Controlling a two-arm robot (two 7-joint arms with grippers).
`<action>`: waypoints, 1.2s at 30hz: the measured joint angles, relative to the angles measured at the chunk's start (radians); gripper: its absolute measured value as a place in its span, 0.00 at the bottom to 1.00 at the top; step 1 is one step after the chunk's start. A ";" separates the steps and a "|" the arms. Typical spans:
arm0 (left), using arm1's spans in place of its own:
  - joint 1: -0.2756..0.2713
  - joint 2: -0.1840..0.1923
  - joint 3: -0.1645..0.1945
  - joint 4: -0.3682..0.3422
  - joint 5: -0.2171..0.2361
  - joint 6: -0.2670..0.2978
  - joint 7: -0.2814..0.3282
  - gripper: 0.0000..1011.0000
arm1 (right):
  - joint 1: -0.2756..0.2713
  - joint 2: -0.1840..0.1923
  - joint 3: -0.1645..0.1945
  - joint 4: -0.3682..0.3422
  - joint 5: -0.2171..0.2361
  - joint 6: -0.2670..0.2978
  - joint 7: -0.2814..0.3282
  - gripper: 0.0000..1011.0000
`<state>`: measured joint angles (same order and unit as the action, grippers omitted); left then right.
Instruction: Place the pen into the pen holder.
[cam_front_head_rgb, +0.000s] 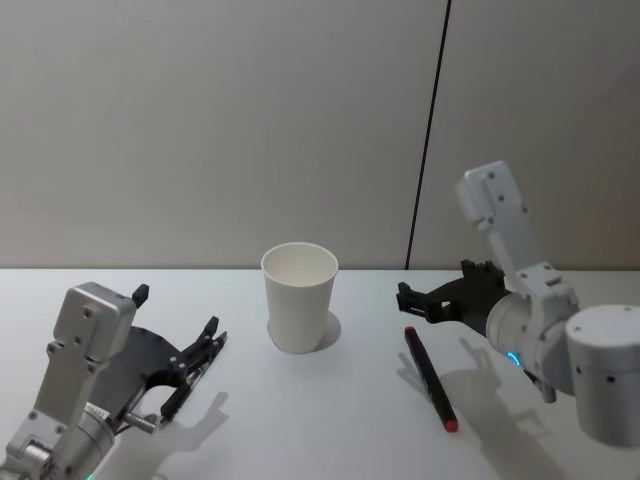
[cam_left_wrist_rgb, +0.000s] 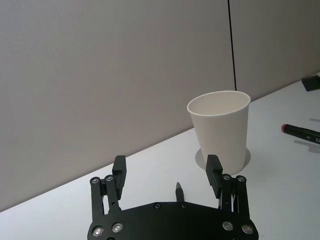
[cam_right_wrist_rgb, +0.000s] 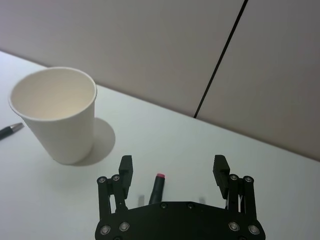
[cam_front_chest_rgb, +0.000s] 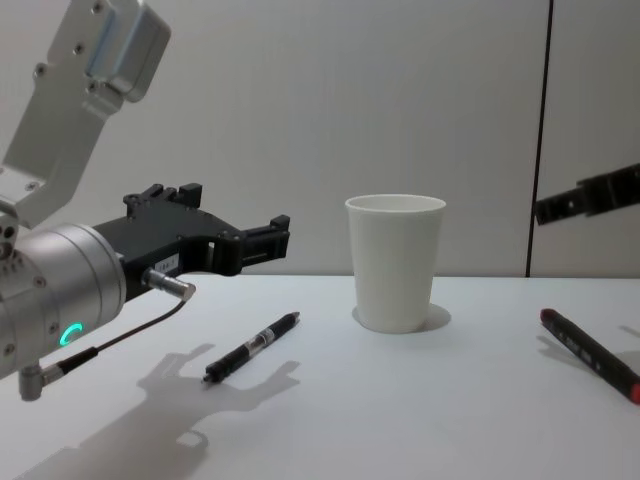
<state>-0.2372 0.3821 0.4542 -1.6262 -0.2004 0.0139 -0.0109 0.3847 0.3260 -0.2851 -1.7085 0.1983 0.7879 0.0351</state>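
Left gripper (cam_left_wrist_rgb: 166, 165) above black pen (cam_front_chest_rgb: 250, 348)

Right gripper (cam_right_wrist_rgb: 173, 163), jaws apart, over red-tipped pen (cam_right_wrist_rgb: 157, 185), pen holder (cam_right_wrist_rgb: 57, 120) nearby

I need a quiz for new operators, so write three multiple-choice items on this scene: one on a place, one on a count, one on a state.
1. Where does the white paper cup stand?
A. between the grippers
B. left of both
C. right of both

2. How many pens lie on the table?
A. one
B. two
C. four

3. How is the cup?
A. upright, no pen inside
B. tipped over
C. upright, holding a pen

1 A: left gripper on its left, right gripper on its right.
2 B: a black pen below the left gripper, a red-tipped pen below the right.
3 A: mouth up, inside bare.
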 joint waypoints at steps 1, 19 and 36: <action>0.000 0.000 0.000 0.000 0.000 0.000 0.000 0.99 | 0.007 -0.002 -0.003 0.006 -0.001 0.014 0.001 0.99; 0.000 0.000 0.000 0.000 0.000 0.000 0.000 0.99 | 0.050 -0.067 0.009 0.119 -0.007 0.149 -0.025 0.99; 0.000 0.000 0.000 0.000 0.000 0.000 0.000 0.99 | 0.054 -0.139 0.032 0.205 -0.012 0.147 -0.060 0.99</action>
<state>-0.2372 0.3822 0.4542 -1.6262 -0.2003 0.0139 -0.0109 0.4384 0.1874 -0.2531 -1.5034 0.1863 0.9352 -0.0251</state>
